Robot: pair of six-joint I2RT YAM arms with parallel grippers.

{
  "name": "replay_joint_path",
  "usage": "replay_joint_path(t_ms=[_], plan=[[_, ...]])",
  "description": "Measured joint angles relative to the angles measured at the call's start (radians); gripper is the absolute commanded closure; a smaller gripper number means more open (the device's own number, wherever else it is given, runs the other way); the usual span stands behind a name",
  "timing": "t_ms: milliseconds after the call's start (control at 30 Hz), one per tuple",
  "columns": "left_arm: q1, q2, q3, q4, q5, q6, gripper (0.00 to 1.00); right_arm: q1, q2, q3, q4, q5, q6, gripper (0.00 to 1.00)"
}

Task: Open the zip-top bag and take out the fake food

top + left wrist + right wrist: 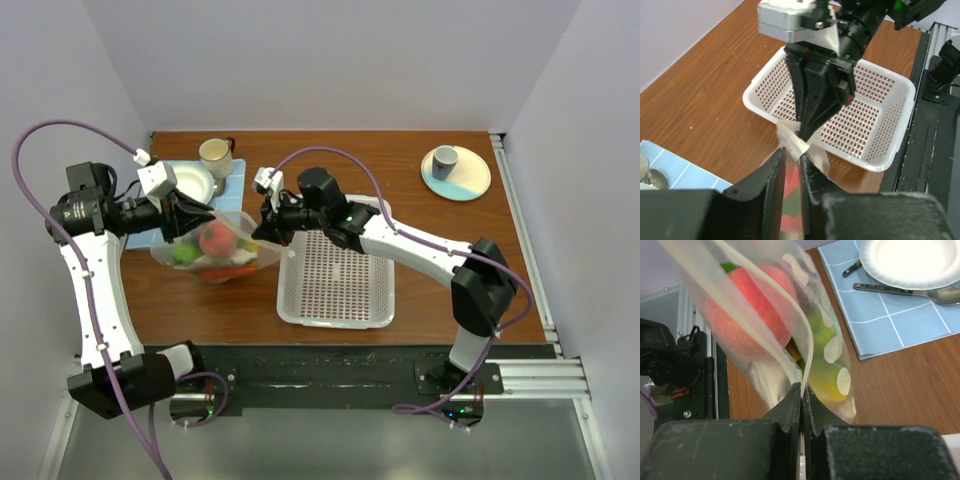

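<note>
The zip-top bag [215, 255] hangs between both grippers above the table, left of the white basket. Inside it I see fake food: a red-pink round fruit [216, 238], a green fruit [184, 254] and an orange-red piece [228, 271]. My left gripper [186, 224] is slightly open at the bag's left edge; its fingers [771, 190] are loose around the plastic [791, 195]. My right gripper [266, 226] is shut on the white zip strip [809, 357] at the bag's right edge. The right wrist view shows the red-pink fruit [747, 310] and yellow-green fruit [827, 372] through the dotted plastic.
A white perforated basket [338, 280] lies right of the bag. A blue mat [165, 212] with a white plate [195, 182], a spoon and a cup [216, 155] sits at the back left. A plate with a grey cup [456, 170] is at the back right.
</note>
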Motion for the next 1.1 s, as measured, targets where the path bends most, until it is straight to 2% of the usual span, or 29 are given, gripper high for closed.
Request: replay_joint_path(t_ms=[167, 233, 267, 333, 367, 500, 667, 800, 1100], plan=[[-0.009, -0.030, -0.032, -0.002, -0.020, -0.018, 0.72, -0.001, 0.016, 0.058, -0.051, 0.005, -0.013, 1.00], [-0.011, -0.046, -0.047, -0.004, -0.040, -0.019, 0.63, -0.001, 0.017, 0.087, -0.066, 0.005, -0.023, 1.00], [-0.012, -0.052, -0.051, -0.004, -0.050, -0.019, 0.40, -0.001, 0.017, 0.103, -0.072, 0.005, -0.029, 1.00], [-0.013, -0.059, -0.053, -0.001, -0.072, -0.018, 0.08, -0.001, 0.017, 0.120, -0.079, 0.005, -0.034, 1.00], [-0.013, -0.060, -0.051, -0.003, -0.082, -0.025, 0.00, 0.000, 0.017, 0.123, -0.082, 0.004, -0.035, 1.00], [-0.013, -0.050, -0.003, -0.002, -0.121, -0.076, 0.00, 0.005, 0.017, 0.124, -0.101, 0.004, -0.037, 1.00], [-0.013, -0.082, 0.056, 0.166, -0.138, -0.219, 0.00, 0.033, 0.017, 0.124, -0.113, 0.005, -0.045, 1.00], [-0.018, -0.146, -0.010, 0.275, -0.117, -0.306, 0.00, 0.058, 0.018, 0.127, -0.119, 0.006, -0.050, 1.00], [-0.065, -0.208, -0.264, 0.270, -0.144, -0.289, 0.03, 0.068, 0.018, 0.147, -0.121, 0.006, -0.056, 1.00]])
